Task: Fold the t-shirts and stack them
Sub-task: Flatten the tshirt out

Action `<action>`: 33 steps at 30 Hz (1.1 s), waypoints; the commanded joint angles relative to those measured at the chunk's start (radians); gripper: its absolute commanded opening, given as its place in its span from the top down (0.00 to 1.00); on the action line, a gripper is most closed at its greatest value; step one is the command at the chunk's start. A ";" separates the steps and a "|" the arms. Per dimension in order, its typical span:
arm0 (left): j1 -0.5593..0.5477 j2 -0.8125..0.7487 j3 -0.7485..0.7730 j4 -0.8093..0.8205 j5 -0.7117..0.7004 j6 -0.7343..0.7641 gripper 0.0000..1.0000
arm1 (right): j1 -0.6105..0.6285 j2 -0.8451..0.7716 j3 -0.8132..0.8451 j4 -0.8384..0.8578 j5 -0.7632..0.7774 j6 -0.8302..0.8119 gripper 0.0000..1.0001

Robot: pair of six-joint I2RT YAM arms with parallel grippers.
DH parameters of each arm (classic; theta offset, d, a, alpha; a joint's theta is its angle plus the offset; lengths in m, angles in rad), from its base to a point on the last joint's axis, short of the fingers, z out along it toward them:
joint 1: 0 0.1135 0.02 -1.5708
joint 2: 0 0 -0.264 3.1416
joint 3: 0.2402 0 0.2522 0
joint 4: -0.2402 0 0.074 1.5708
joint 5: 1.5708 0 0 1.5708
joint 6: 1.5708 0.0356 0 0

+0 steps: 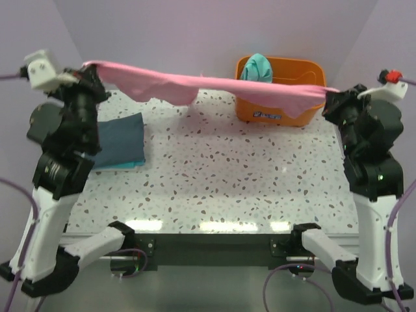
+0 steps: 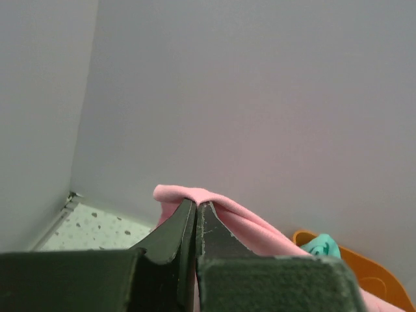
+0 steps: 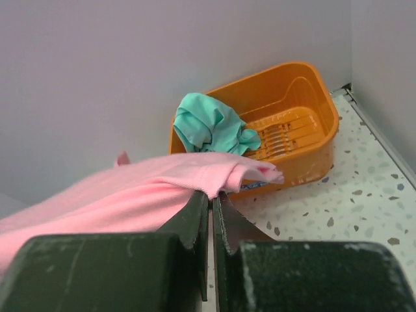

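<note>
The pink t-shirt (image 1: pixel 208 86) hangs stretched in the air between my two grippers, above the back of the table. My left gripper (image 1: pixel 92 70) is shut on its left end, seen in the left wrist view (image 2: pixel 195 203) with pink cloth (image 2: pixel 247 224) draped over the tips. My right gripper (image 1: pixel 333 96) is shut on its right end, seen in the right wrist view (image 3: pixel 211 194) with the pink shirt (image 3: pixel 130 188) pinched. The dark slate t-shirt (image 1: pixel 117 141) lies folded at the table's left. The teal t-shirt (image 1: pixel 257 66) sits crumpled in the basket, also in the right wrist view (image 3: pixel 208 123).
The orange plastic basket (image 1: pixel 305 70) stands at the back right of the speckled table (image 1: pixel 221 175), partly behind the pink shirt; it also shows in the right wrist view (image 3: pixel 292 110). Grey walls close the back and sides.
</note>
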 commanded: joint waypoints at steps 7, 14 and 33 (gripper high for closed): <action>0.004 -0.553 -0.922 -0.499 0.046 -0.860 1.00 | -0.005 -0.453 -0.733 -0.137 -0.170 0.131 0.99; -0.032 -0.658 -1.073 -0.662 0.213 -0.995 0.36 | -0.002 -0.514 -0.999 -0.333 -0.268 0.261 0.62; -0.032 -0.281 -1.039 -0.451 0.260 -0.804 0.00 | 0.003 -0.328 -1.023 -0.132 -0.332 0.154 0.01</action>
